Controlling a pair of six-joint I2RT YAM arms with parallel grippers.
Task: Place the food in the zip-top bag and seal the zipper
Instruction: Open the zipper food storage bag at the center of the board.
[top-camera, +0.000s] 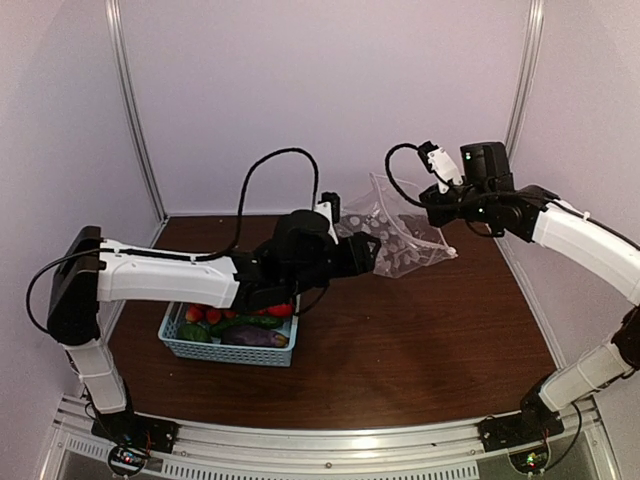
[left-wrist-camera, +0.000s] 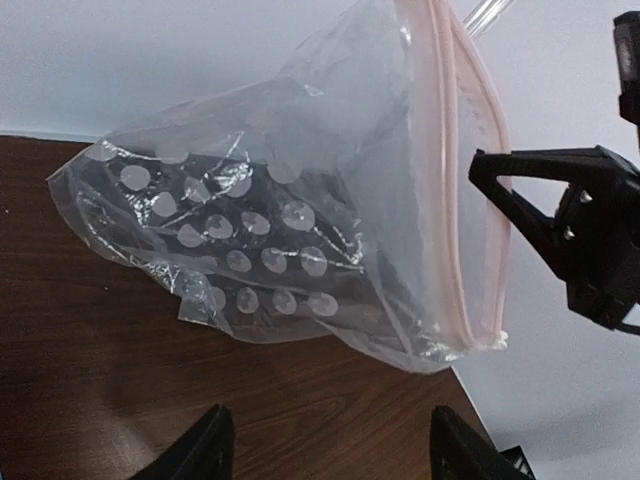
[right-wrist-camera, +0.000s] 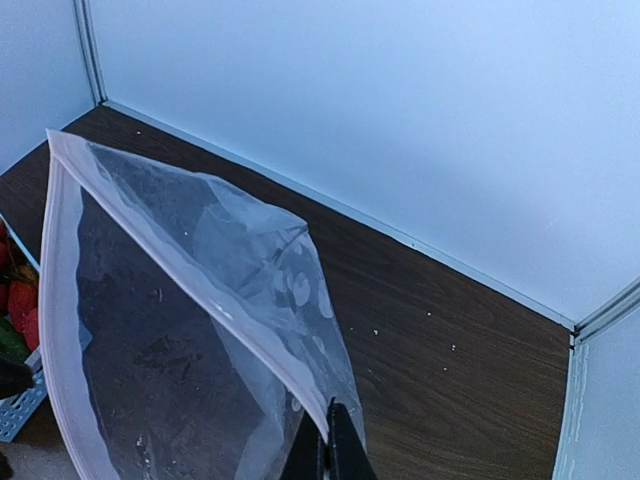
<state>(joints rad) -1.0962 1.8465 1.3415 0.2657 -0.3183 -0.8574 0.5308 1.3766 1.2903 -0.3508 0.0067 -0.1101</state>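
Note:
The zip-top bag (top-camera: 400, 238), clear with white dots, hangs at the back of the table with its lower end clear of the wood. My right gripper (top-camera: 430, 210) is shut on its mouth edge, pinching the pale zipper (right-wrist-camera: 232, 312) between closed fingertips (right-wrist-camera: 336, 445). In the left wrist view the zipper (left-wrist-camera: 470, 200) runs down the bag's (left-wrist-camera: 260, 230) right side, mouth parted. My left gripper (left-wrist-camera: 335, 445) stands open just in front of the bag, nothing between its fingers (left-wrist-camera: 210, 445). The food, red tomatoes (top-camera: 205, 314), green cucumber (top-camera: 245, 322) and purple eggplant (top-camera: 255, 337), lies in the basket.
The light-blue perforated basket (top-camera: 225, 352) sits at the left front of the brown table, under my left forearm; its corner (right-wrist-camera: 15, 410) shows in the right wrist view. White walls with metal corner posts (top-camera: 135, 110) close in the back and sides.

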